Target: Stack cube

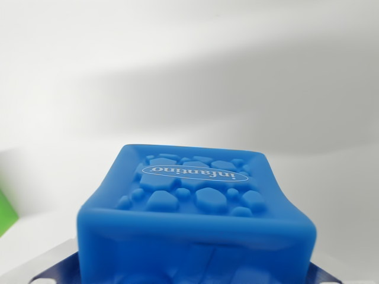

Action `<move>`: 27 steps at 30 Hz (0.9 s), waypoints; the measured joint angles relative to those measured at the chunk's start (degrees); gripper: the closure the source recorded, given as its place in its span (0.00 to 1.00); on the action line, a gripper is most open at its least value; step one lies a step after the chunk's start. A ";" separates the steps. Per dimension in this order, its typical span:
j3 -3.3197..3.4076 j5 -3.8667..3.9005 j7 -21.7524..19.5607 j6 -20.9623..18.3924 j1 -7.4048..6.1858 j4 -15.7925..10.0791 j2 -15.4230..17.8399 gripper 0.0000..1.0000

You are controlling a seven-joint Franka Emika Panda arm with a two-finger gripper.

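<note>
Wrist view, near to far.

Metal gripper parts: grey-blue corners with slots at bottom left and bottom right of frame, gripper point(195, 278) centre hidden behind blue cube. Fingertips not visible; cannot tell from this picture whether spread wide, narrow, or clamped on cube.

Blue cube point(195, 219): soft-looking, translucent blue, rounded edges. Fills lower middle of frame, between the two metal corners, very close to camera. Upper face recessed, bordered by raised rim, covered with raised pebble-like bumps. White oval label at centre of that face, lettering "infantino" seen upside down. Near face glossy, with further raised shapes faintly visible low down. Contact with any surface below not visible.

Green object point(6, 204): bright green, cut off by the wrist view's left edge, blurred, well apart from blue cube. Shape not determinable; only a small slanted patch showing.

White surface point(189, 89): plain, pale, out of focus, spanning whole upper frame. Broad soft grey shadow band running from middle toward the wrist view's right. Edges and corners of surface not distinguishable.
</note>
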State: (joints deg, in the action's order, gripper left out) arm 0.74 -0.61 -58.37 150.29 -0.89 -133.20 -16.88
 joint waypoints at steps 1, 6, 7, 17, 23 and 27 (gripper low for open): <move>-0.05 0.03 0.01 -0.13 -0.15 -0.05 0.18 1.00; -0.27 0.15 0.10 -0.77 -0.84 -0.17 0.91 1.00; -0.33 0.18 0.12 -0.90 -0.99 -0.18 1.04 1.00; -0.85 0.42 0.34 -2.17 -2.42 -0.29 2.45 1.00; -1.17 0.55 0.47 -2.94 -3.18 -0.30 3.21 1.00; -1.34 0.61 0.56 -3.42 -3.71 -0.30 3.69 1.00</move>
State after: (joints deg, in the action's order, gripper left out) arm -0.60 0.00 -57.81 146.88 -4.60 -133.50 -13.19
